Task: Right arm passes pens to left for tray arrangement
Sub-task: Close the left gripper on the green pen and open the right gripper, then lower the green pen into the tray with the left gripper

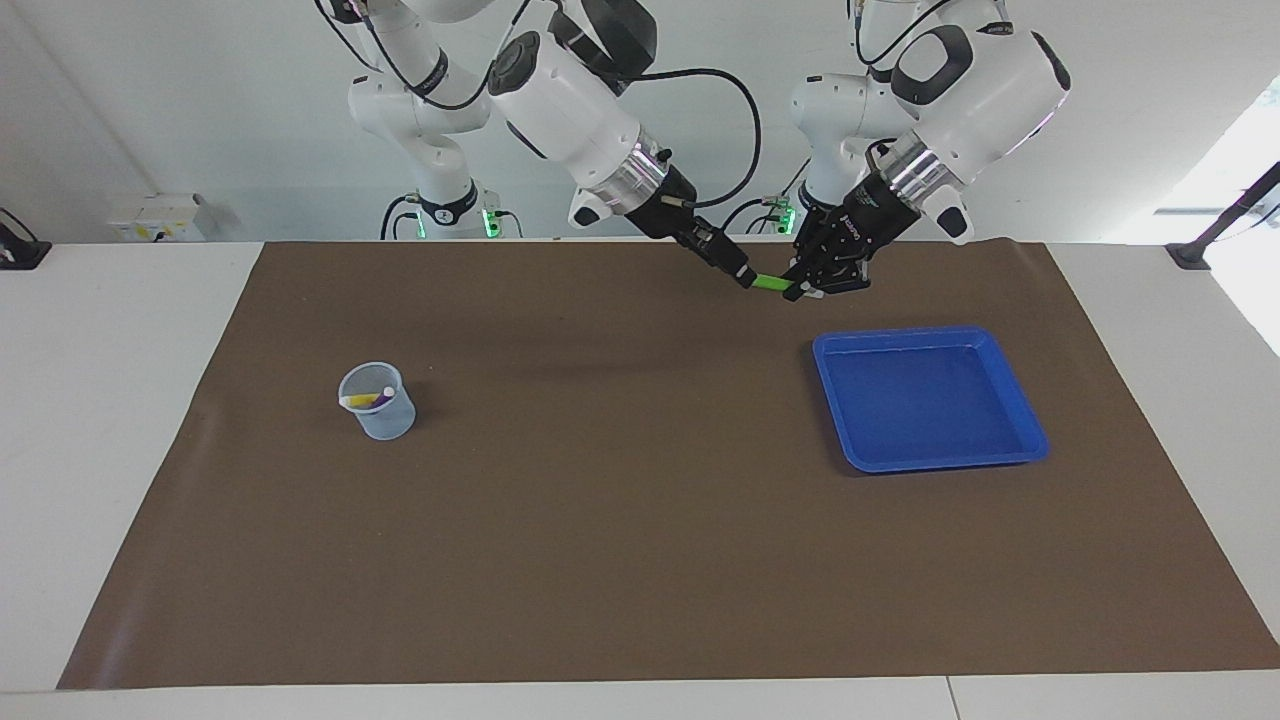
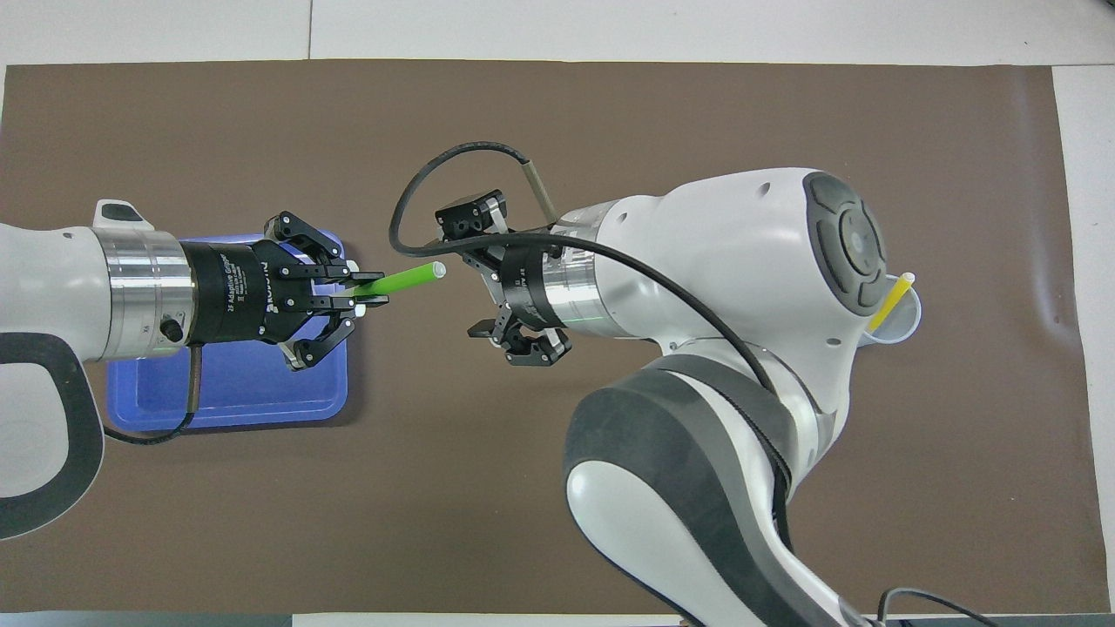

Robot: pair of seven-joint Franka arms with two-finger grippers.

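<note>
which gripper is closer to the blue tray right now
Left. The left gripper, shut on the green pen, hangs over the blue tray's edge nearest the mat's middle. The right gripper, open, is over the bare mat, off toward the cup's end.

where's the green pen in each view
Facing view: green pen in the air by the mat's robot edge, held in the left gripper.
Overhead view: green pen pokes out of the left gripper.
Shared landmark: blue tray.
</note>
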